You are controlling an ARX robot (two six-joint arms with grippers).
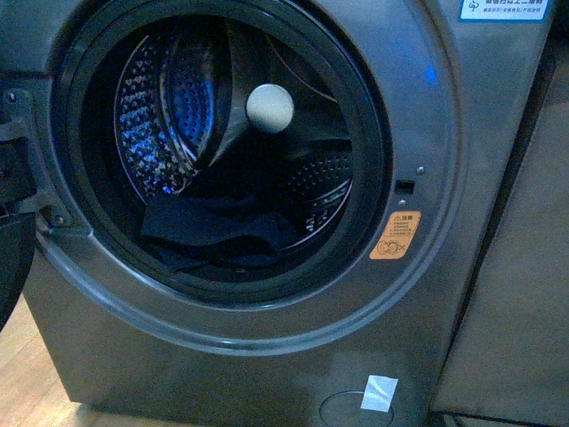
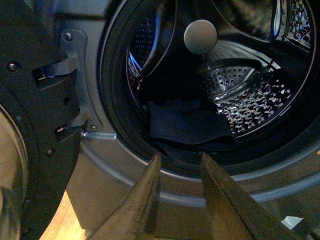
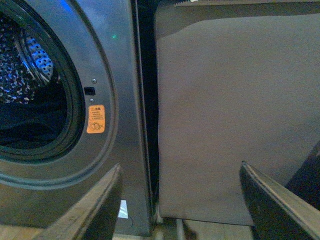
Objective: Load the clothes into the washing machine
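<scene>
The grey washing machine (image 1: 444, 294) fills the front view, its round black-rimmed porthole open. The dark navy clothes (image 1: 213, 229) lie inside on the floor of the perforated steel drum (image 1: 151, 116); they also show in the left wrist view (image 2: 187, 125). My left gripper (image 2: 180, 159) is open and empty, just outside the porthole's lower rim, pointing at the clothes. My right gripper (image 3: 181, 170) is open wide and empty, off the machine's right side, between its front panel (image 3: 120, 75) and the cabinet. Neither arm shows in the front view.
A plain grey-beige cabinet (image 3: 225, 110) stands close on the machine's right, also in the front view (image 1: 524, 267). The open door and its hinge (image 2: 60, 80) are at the porthole's left. An orange sticker (image 1: 395, 235) and white tape patch (image 1: 380, 392) mark the panel. Wooden floor (image 1: 27, 374) lies below.
</scene>
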